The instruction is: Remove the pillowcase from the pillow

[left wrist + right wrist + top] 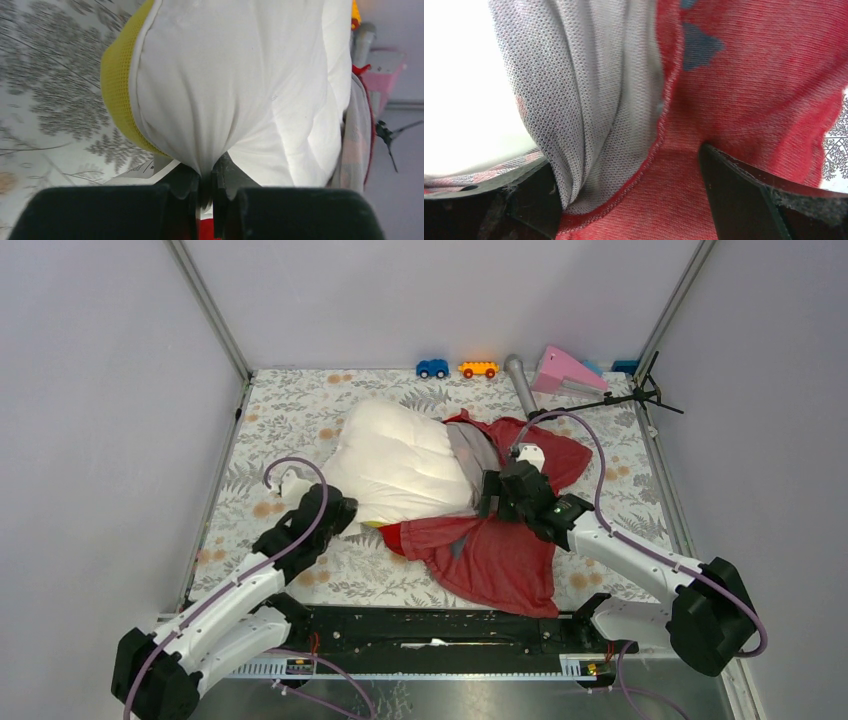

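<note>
The white quilted pillow (400,465) lies in the middle of the table, mostly bare. The red pillowcase (500,550) is bunched inside out on its right end and spreads towards the near edge, with its grey band (470,455) against the pillow. My left gripper (335,510) is shut on the pillow's near-left corner. In the left wrist view, white fabric (240,75) is pinched between the fingers (210,172), beside the yellow side edge (117,85). My right gripper (495,490) is open and set down on the pillowcase. Its fingers straddle the grey band (589,100) and red cloth (749,90).
A blue toy car (432,368), an orange toy car (478,369), a grey tube (520,385) and a pink wedge (565,370) line the back edge. A black tripod stand (630,395) lies at the back right. Metal frame posts stand at the back corners.
</note>
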